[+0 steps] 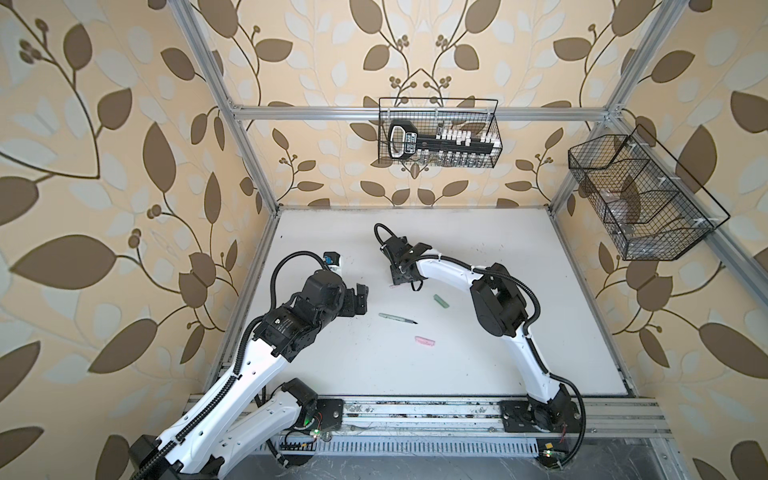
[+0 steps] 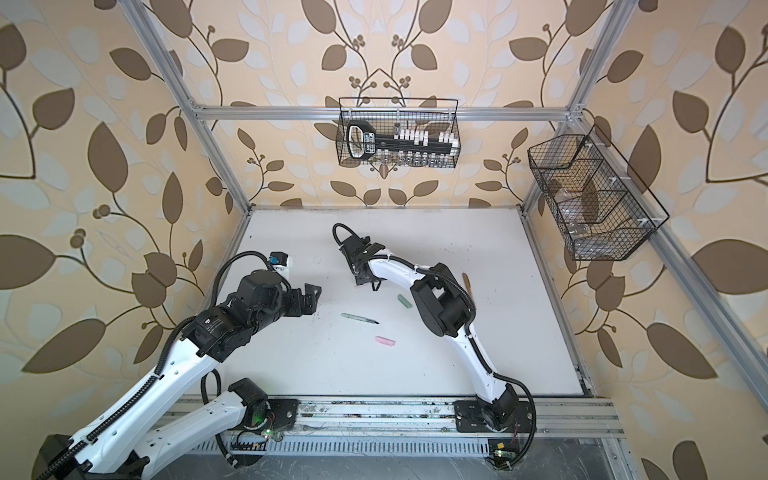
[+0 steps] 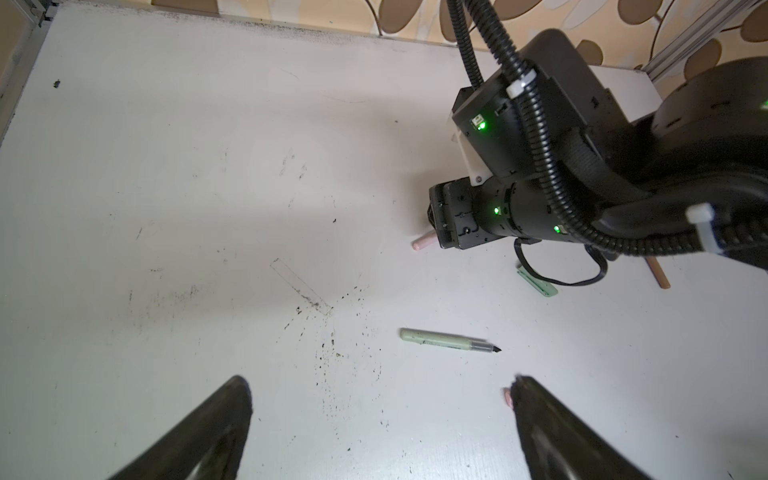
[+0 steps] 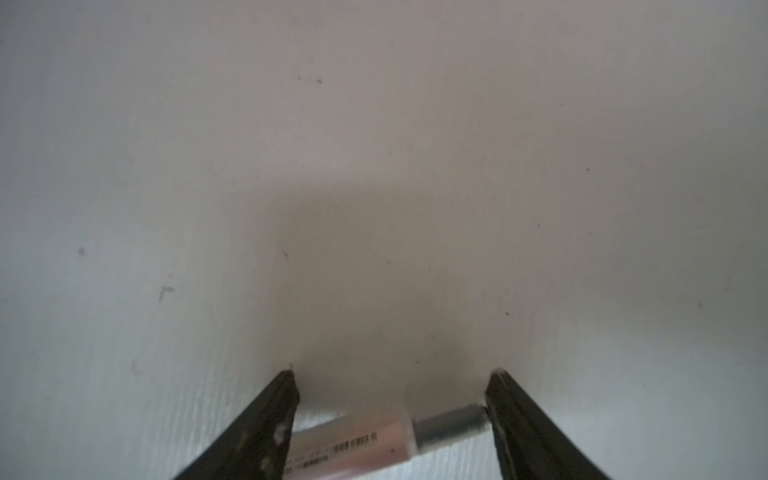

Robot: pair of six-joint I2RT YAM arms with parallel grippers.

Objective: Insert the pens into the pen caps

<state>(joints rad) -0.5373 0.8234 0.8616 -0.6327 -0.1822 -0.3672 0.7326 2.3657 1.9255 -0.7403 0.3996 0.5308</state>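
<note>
A pink pen (image 4: pixel 361 442) lies on the white table across the gap of my open right gripper (image 4: pixel 390 388), its grey neck touching one finger. In a top view that gripper (image 1: pixel 400 283) points down at the table, and the pen's end (image 3: pixel 424 242) sticks out beside it. A green pen (image 1: pixel 397 318) lies uncapped mid-table, with a green cap (image 1: pixel 441 301) to its right. A pink cap (image 1: pixel 424 341) lies nearer the front. A brown pen (image 2: pixel 467 284) shows past the right arm. My left gripper (image 1: pixel 361 297) hovers open and empty to the left of the green pen (image 3: pixel 449 338).
Two black wire baskets hang above the table, one on the back rail (image 1: pixel 438 133) and one on the right rail (image 1: pixel 636 199). Aluminium frame posts border the white table (image 1: pixel 498 353). The right arm's elbow (image 1: pixel 498 307) stands over the table's right half.
</note>
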